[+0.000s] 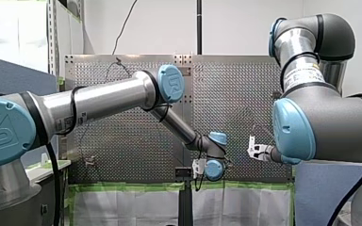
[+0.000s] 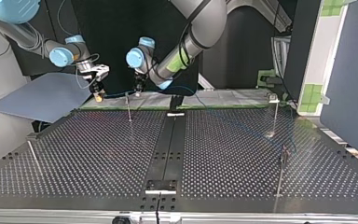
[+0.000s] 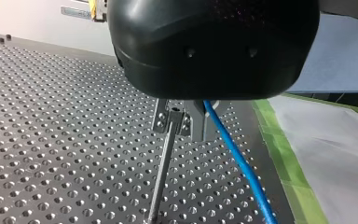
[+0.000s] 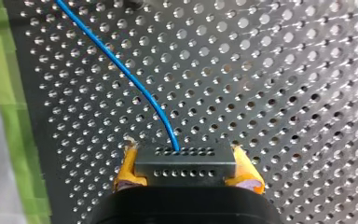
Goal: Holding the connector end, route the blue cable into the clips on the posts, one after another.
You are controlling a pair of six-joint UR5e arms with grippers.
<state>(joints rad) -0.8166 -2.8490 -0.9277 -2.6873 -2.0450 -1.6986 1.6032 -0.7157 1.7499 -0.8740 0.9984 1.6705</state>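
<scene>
The thin blue cable [image 4: 130, 77] runs out of a grey connector [image 4: 185, 163], and my right gripper [image 4: 186, 179] is shut on that connector with its yellow pads [image 4: 249, 177]. In the top view my right gripper [image 2: 98, 92] hangs at the table's far edge. From it the cable [image 2: 119, 94] stretches across to my left gripper [image 2: 138, 88]. Seen from the left wrist, the cable [image 3: 237, 158] comes out from under the black left gripper [image 3: 200, 119], right beside the clip [image 3: 170, 120] on a thin post [image 3: 161, 177]. Most of the left fingers are hidden, and they look shut on the cable.
Other thin posts stand on the perforated table [image 2: 98, 154]: one at the far right [image 2: 275, 112], one at the near right [image 2: 281, 175], one leaning at the near left [image 2: 33, 156]. Green tape [image 3: 289, 158] lines the table's edge. A grey sheet [image 2: 42, 95] lies beyond it.
</scene>
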